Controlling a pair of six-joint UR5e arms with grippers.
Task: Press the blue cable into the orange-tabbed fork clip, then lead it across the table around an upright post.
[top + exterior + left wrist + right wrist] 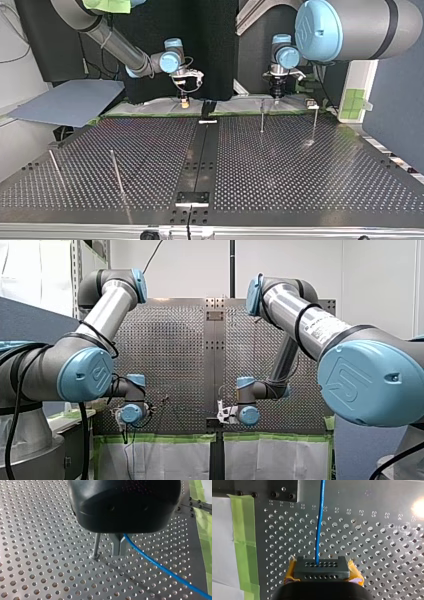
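My left tool [120,551] is closed on the blue cable [160,568], just beside an upright post [96,545] on the perforated counter [37,555]; the cable runs straight into my right tool [321,567]; whether that one is clamped, I cannot tell.

My left arm [95,325] climbs to a bent elbow, then runs down to the left wrist [131,412], which sits low. My left gripper [119,553] points straight down. Its black body fills the left wrist view, and below it the metal fingers [117,545] stand pressed together on the cable [160,567], which leaves beside them. My right arm [300,320] folds the same way, its forearm sloping down to the right wrist [248,415]. My right gripper [321,566] also points down, well apart from the left one. Its black fingers are closed on the cable, which runs out ahead of them, and yellow pads [291,571] show on either side.
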